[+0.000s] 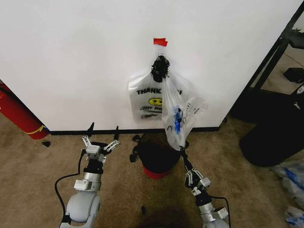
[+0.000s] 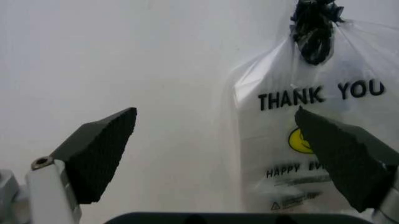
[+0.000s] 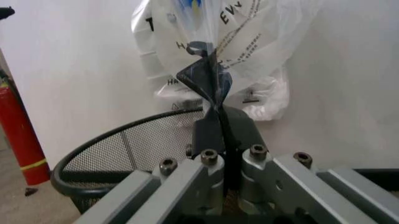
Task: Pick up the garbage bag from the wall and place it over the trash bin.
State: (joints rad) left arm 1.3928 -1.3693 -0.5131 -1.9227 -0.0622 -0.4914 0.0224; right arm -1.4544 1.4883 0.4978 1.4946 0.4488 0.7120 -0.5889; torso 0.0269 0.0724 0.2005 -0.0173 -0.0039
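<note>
White wall [image 1: 71,57] is backing the garbage bag [image 1: 183,111], hanging above the trash bin [image 1: 156,159]. Right hand [image 1: 182,151] is pinching its limp, slippery bottom corner; left hand [image 1: 100,137] is waiting wide open.

Bare brown carpet [image 1: 38,166] lay open around the left gripper [image 1: 100,141]. Ahead, the plain white wall [image 1: 71,57] blocked passage. The small round black mesh trash bin [image 1: 156,159] stood against it, under the hanging see-through wrinkly plastic garbage bag [image 1: 183,111]; a red fire extinguisher [image 1: 19,116] leaned far left.
</note>
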